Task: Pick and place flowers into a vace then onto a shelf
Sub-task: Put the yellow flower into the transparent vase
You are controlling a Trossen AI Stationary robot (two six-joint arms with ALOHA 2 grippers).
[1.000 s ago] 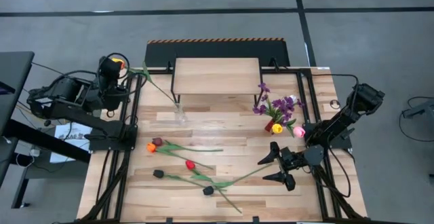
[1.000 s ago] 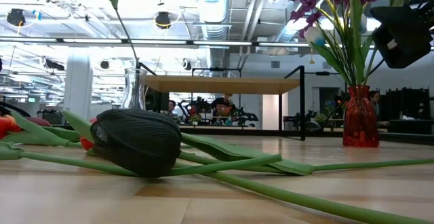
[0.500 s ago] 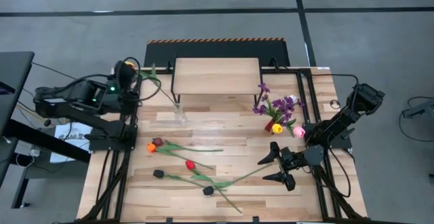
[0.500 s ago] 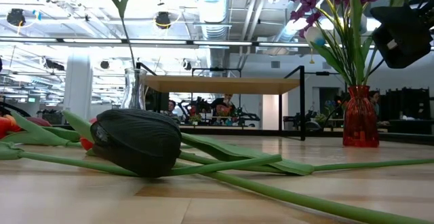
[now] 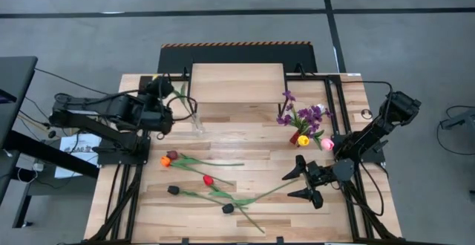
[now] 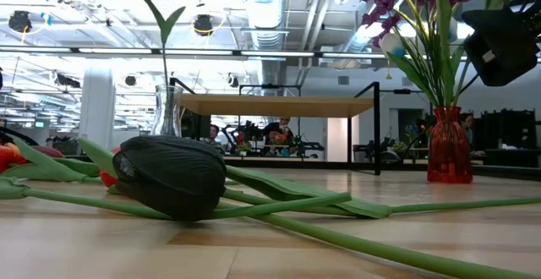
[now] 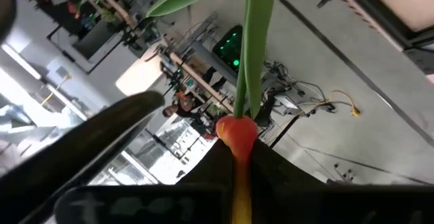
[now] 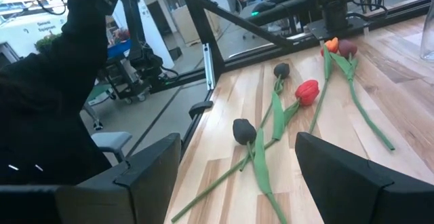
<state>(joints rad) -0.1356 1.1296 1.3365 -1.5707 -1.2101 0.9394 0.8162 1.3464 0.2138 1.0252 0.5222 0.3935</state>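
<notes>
Left gripper (image 5: 165, 102) closed on an orange-red tulip (image 7: 237, 134) by the head, stem pointing down toward the clear glass vase (image 5: 197, 124) just in front of the shelf (image 5: 237, 82) at the bench's far edge. Loose flowers lying across the near-centre of the bench (image 5: 252, 137): orange and dark-red heads (image 5: 168, 158), a red one (image 5: 208, 180), two black ones (image 5: 227, 208). Red vase (image 5: 302, 139) of purple sprigs and tulips toward the right edge. Right gripper (image 5: 297, 184) near the right front corner, jaws spread wide, holding nothing.
</notes>
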